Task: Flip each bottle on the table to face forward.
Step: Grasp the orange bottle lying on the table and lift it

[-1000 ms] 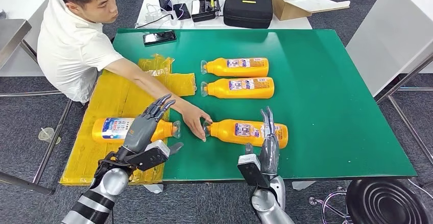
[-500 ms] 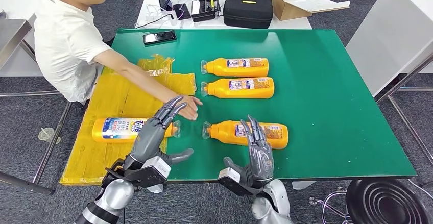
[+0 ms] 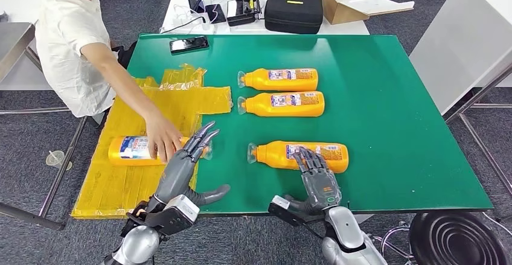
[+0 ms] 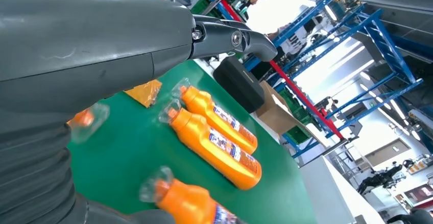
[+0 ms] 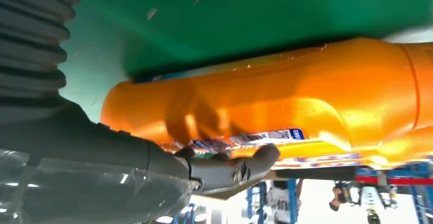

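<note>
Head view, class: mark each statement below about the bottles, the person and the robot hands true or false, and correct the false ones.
1. Four orange bottles lie on their sides. True.
2. The person's hand rests on the bottle on the yellow sheet. True.
3. The right robot hand is at the nearest bottle on the green table. True.
4. The left robot hand grips a bottle. False: its fingers are spread and hold nothing.
5. The black case sits on the green table. False: it sits on the white table behind.
</note>
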### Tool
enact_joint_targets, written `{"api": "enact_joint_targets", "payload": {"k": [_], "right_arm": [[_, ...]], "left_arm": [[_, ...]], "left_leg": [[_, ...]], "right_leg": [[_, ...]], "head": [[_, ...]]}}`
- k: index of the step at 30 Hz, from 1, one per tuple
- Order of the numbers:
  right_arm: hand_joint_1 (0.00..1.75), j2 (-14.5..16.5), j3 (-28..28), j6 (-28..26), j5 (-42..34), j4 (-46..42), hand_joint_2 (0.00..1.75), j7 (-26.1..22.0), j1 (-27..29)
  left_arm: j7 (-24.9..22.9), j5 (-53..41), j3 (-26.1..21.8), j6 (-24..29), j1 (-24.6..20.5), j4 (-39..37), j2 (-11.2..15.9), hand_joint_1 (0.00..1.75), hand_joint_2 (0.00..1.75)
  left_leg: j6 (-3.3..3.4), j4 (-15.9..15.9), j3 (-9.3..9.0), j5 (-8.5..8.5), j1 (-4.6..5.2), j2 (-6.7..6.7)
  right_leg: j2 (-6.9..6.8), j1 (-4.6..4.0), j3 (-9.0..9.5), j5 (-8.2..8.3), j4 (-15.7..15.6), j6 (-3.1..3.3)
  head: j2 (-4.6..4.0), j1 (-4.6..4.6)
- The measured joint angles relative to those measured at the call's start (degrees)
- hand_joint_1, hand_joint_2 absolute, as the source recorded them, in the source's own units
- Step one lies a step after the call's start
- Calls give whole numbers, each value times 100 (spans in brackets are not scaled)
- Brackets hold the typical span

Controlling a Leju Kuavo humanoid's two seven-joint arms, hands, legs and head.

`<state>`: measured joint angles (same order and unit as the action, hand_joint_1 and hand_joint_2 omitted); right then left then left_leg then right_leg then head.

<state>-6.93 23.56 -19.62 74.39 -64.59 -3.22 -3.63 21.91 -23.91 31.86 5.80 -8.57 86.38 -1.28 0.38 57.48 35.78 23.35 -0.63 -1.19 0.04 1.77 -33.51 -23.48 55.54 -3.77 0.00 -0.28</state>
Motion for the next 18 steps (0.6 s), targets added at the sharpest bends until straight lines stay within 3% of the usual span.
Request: {"api": "enact_joint_targets", "payload": {"k": [6, 18], "right_arm": [[0, -274, 41, 32, 57, -155, 175, 110, -48], [0, -383, 104, -7, 347, -176, 175, 424, -181]], "left_arm": [[-5, 0, -48, -5, 82, 26, -43, 0, 175], [-17, 0, -70, -11, 121, 48, -86, 0, 175]], "left_leg": [[0, 0, -1, 0, 0, 1], [1, 0, 0, -1, 0, 0]], "right_leg": [[0, -1, 1, 1, 0, 0], [0, 0, 0, 0, 0, 0]], "head": [[0, 0], [0, 0]]}}
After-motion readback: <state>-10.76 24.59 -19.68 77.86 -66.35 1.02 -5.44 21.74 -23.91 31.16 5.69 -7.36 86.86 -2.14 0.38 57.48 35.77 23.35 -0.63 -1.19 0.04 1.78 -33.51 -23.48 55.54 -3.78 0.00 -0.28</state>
